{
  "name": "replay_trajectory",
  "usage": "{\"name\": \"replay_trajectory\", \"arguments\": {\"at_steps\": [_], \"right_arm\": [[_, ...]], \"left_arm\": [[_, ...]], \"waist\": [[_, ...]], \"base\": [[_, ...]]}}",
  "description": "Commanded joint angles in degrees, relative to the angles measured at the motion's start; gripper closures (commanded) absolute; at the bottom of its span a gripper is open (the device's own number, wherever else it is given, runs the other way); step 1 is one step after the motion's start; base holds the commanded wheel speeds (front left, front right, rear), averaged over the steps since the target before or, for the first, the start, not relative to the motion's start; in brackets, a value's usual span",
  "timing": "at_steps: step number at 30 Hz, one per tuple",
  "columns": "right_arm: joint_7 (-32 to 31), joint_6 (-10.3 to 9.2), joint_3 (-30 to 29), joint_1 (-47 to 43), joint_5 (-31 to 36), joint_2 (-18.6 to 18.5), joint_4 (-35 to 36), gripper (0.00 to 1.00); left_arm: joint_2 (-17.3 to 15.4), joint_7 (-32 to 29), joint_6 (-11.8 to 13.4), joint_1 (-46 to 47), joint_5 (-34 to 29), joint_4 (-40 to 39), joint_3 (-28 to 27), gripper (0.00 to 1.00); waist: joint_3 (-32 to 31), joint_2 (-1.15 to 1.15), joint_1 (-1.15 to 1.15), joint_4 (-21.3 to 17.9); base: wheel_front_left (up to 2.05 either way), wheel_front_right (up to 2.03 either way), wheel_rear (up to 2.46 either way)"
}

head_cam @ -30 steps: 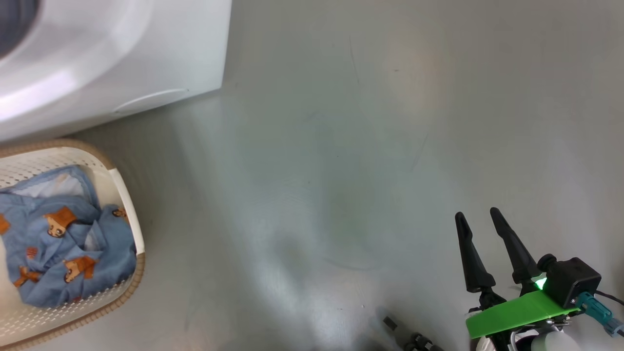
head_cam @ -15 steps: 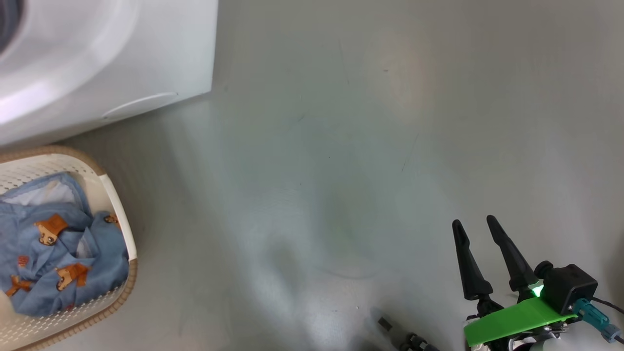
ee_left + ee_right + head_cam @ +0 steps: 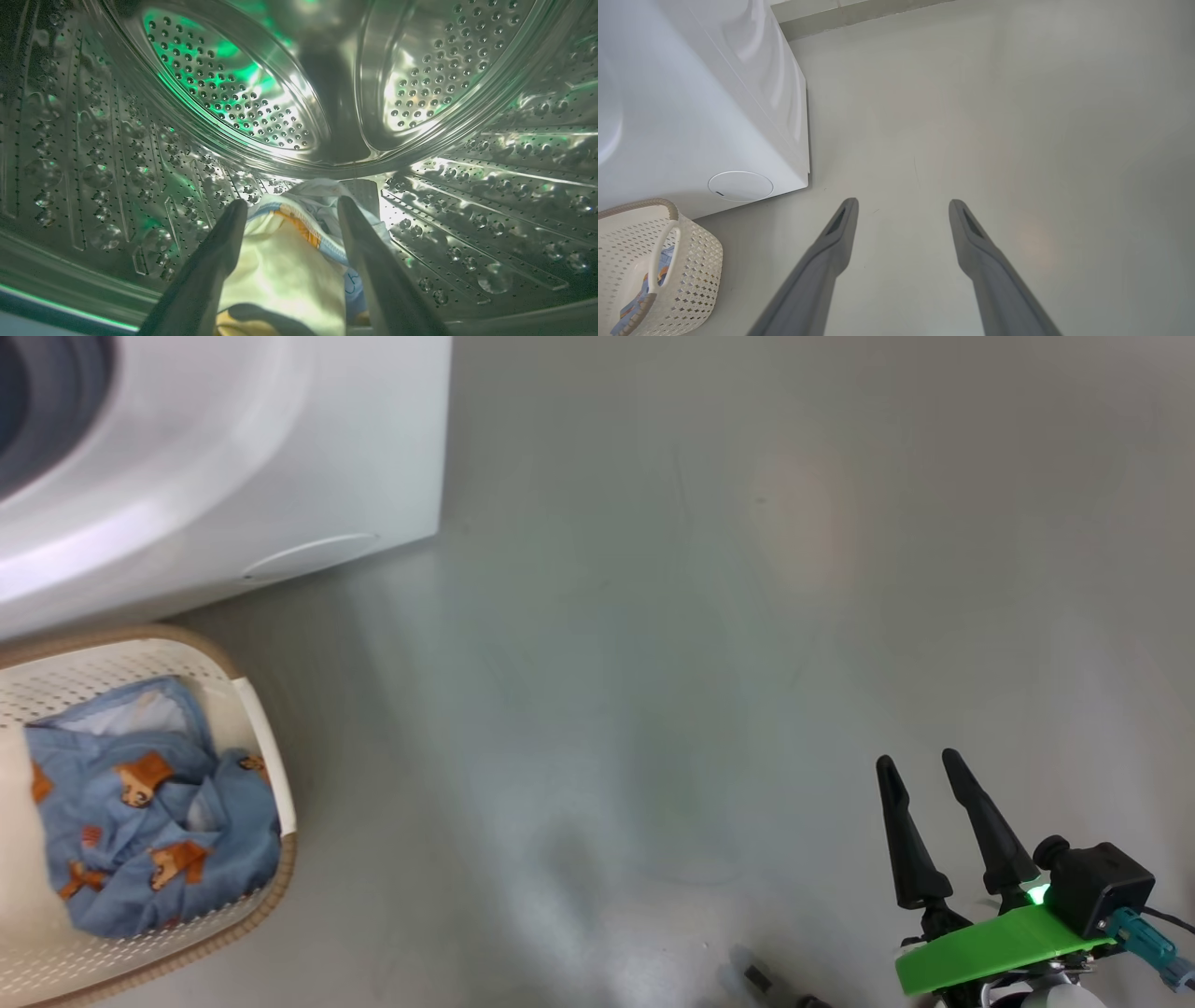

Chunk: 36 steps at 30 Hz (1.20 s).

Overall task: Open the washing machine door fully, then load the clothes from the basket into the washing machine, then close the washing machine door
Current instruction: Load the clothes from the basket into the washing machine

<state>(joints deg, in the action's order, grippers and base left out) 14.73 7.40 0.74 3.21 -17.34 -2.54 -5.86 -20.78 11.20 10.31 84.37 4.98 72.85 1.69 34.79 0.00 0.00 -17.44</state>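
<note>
Inside the steel drum [image 3: 233,93] the left gripper [image 3: 290,204] has its jaws spread wide. A cream cloth [image 3: 280,270] with a blue and orange edge lies between and below them on the drum's bottom. I cannot tell whether the fingers touch it, but they are not pinching it. The right gripper [image 3: 918,761] hangs over bare floor [image 3: 700,616], well apart from everything, jaws spread and empty.

The blue bear-print clothes [image 3: 140,812] lie bunched in the basket [image 3: 112,667]. It stands on the floor just beside the lower front corner of the washing machine [image 3: 327,448].

With an arm reaching into the drum, the door is most likely open already, so the first step looks done. Loading seems about midway: one piece is in the drum and appears let go, while the bear-print clothes remain to be fetched. After that the door has to be shut. The likely next move is drawing the left arm out of the drum and reaching for the basket.
</note>
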Motion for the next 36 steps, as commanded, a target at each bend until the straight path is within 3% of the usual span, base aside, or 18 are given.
{"name": "replay_trajectory", "arguments": {"at_steps": [1, 7, 20, 36], "right_arm": [[0.3, 0.09, 0.8, -1.4, 0.2, -0.7, 0.9, 0.00], [0.3, 0.09, 0.3, -1.0, 0.4, -1.0, 0.8, 0.00], [0.3, 0.09, -0.4, 1.0, 0.7, -1.3, 0.4, 0.00], [0.3, 0.09, -3.1, 1.1, 1.6, -1.1, 0.4, 0.00]], "left_arm": [[-1.6, 1.0, 0.7, -1.6, 0.8, -0.9, -0.3, 0.00], [1.2, 2.8, 1.6, -5.0, 3.1, -0.4, -1.5, 0.00], [6.9, 3.8, 0.0, -12.4, 5.4, -5.8, -1.8, 0.00], [14.5, 3.8, -5.2, -34.6, 7.0, -26.6, -1.5, 0.00]], "waist": [[-1.3, 0.00, 0.00, 1.2], [-3.9, 0.00, 0.00, 3.3], [-8.3, 0.00, 0.00, 8.7], [-13.4, 0.00, 0.00, 15.8]], "base": [[0.00, 0.00, 0.00], [0.00, 0.00, 0.00], [0.00, 0.00, 0.00], [0.00, 0.00, 0.00]]}}
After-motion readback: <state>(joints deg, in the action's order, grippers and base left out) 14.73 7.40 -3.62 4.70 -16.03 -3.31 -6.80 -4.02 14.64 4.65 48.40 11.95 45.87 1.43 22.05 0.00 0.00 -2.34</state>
